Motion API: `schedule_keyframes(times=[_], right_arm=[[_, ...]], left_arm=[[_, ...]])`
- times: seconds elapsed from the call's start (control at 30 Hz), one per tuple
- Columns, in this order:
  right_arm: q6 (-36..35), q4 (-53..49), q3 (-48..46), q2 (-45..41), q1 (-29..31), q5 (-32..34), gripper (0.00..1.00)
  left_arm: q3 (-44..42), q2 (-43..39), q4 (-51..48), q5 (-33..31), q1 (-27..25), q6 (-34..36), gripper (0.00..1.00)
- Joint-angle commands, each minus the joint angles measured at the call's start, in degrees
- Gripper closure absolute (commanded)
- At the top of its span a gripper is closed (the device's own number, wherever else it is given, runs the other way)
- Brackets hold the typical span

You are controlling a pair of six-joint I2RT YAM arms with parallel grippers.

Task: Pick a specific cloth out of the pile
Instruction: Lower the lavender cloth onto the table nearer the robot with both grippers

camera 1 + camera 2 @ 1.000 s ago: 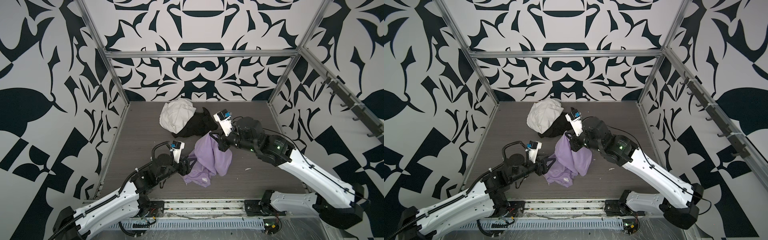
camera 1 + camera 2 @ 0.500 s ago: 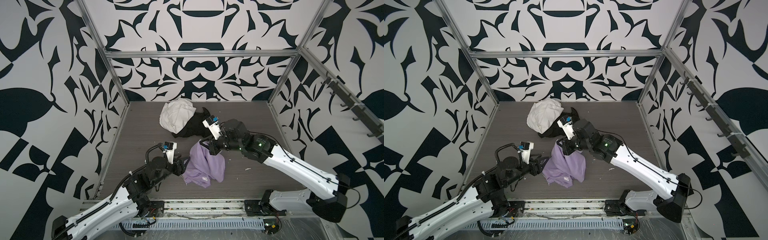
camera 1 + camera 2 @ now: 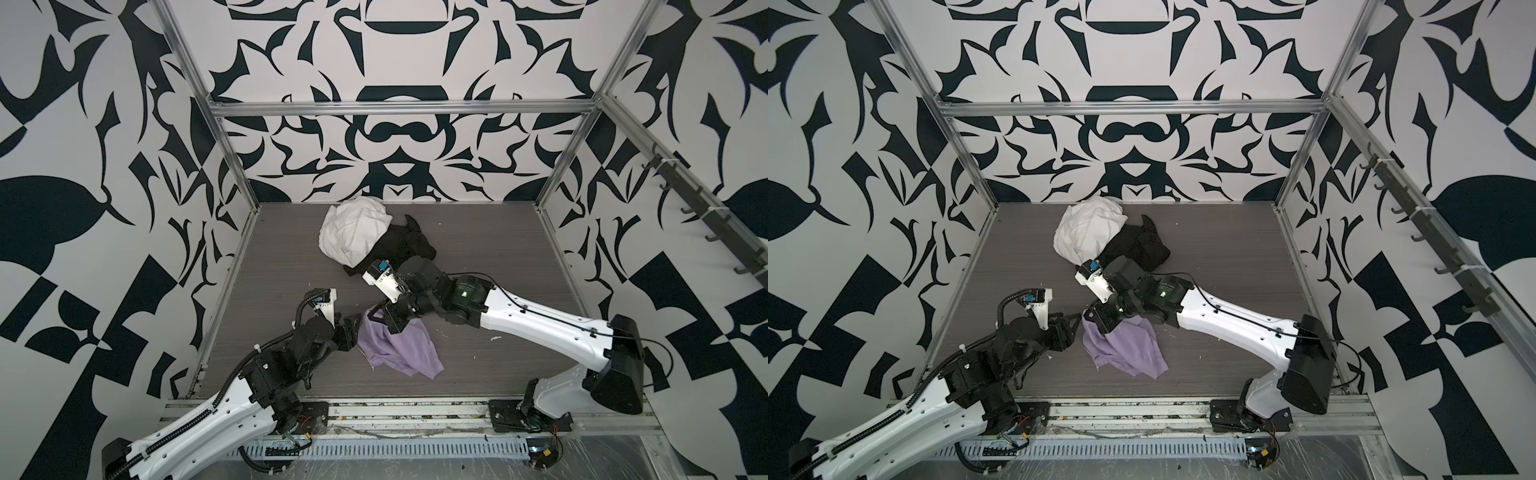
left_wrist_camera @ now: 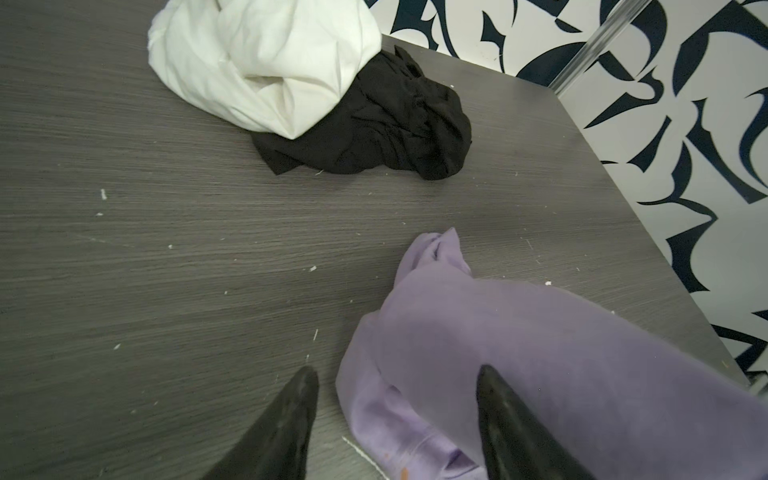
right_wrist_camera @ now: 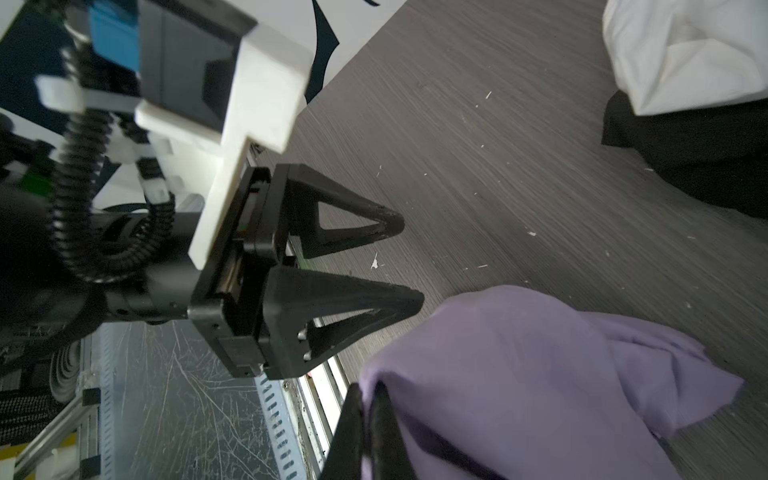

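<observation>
Since both top views take in the whole dark grey wood-grain table (image 3: 286, 257), they alone give the count: three cloths and two arms. One crumpled lavender fabric cloth (image 3: 395, 349) lies toward the front. It is well apart from the pile (image 3: 1113, 245) at the back, where one bunched white fabric cloth (image 3: 353, 228) rests on one black fabric cloth (image 3: 409, 245).

Left wrist view: the left gripper (image 4: 397, 370) has its jaws spread wide, one finger over bare table and the other over the lavender fabric cloth's hemmed edge.

The right wrist view shows the right gripper (image 5: 369, 390) pinched tight on a lavender fold, which drapes down from it.
</observation>
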Motion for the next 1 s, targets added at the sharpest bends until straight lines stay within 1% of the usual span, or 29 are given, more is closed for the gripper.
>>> schedule_keyframes(times=[0.0, 0.17, 0.3, 0.47, 0.67, 0.83, 0.97], right_arm=[[-2.72, 1.57, 3.01, 0.44, 0.81, -0.57, 1.0], [-2.86, 2.13, 0.49, 1.2, 0.76, -0.48, 1.0], [-3.06, 2.3, -1.11, 1.62, 0.74, -0.57, 1.0], [-2.78, 1.91, -2.61, 0.66, 0.76, 0.36, 1.0], [-2.43, 1.6, -7.23, -2.89, 0.25, 5.26, 1.0], [-1.72, 1.96, -11.44, -4.82, -1.56, 7.1, 1.0], [-1.41, 3.33, -14.79, -5.46, -3.28, 7.2, 1.0]], left_arm=[[1.47, -1.93, -3.57, -3.34, -0.21, -2.48, 0.36], [-0.55, -6.24, -3.15, -4.52, -0.18, -3.5, 0.36], [-1.01, -7.3, -3.13, -5.22, -0.18, -3.27, 0.35], [-0.45, -5.01, -1.14, -4.39, -0.23, -2.05, 0.35], [0.09, -0.97, 2.18, -3.08, -0.18, -1.06, 0.35], [0.48, 1.37, 4.48, -1.74, -0.18, -0.14, 0.35], [0.81, 2.66, 5.77, -0.76, -0.21, 0.26, 0.35]])
